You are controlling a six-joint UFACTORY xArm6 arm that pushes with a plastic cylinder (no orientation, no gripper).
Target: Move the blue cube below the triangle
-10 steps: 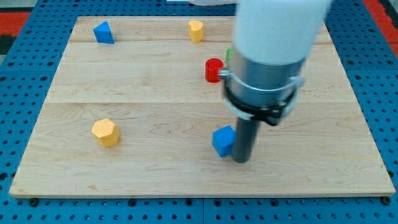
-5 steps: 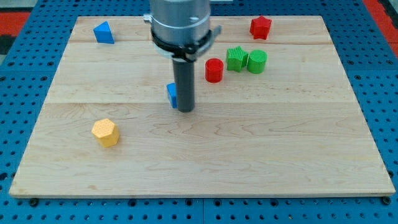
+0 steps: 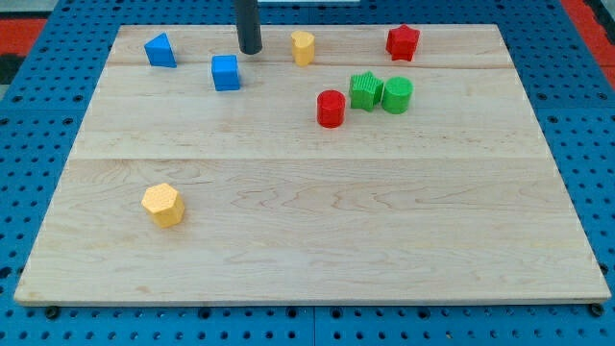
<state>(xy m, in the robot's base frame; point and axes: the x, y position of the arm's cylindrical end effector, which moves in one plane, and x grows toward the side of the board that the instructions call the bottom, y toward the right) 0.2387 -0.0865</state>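
Observation:
The blue cube lies near the board's top left, to the right of and slightly below the blue triangle. My tip stands just above and to the right of the blue cube, a small gap apart from it, and to the left of the yellow block.
A red cylinder, a green star-like block and a green cylinder cluster at upper middle right. A red star block is at the top right. A yellow hexagon lies at lower left. The wooden board sits on blue pegboard.
The blue cube has been pushed from the board's lower middle up and left to near the triangle. My tip has moved up with it and now stands apart from it.

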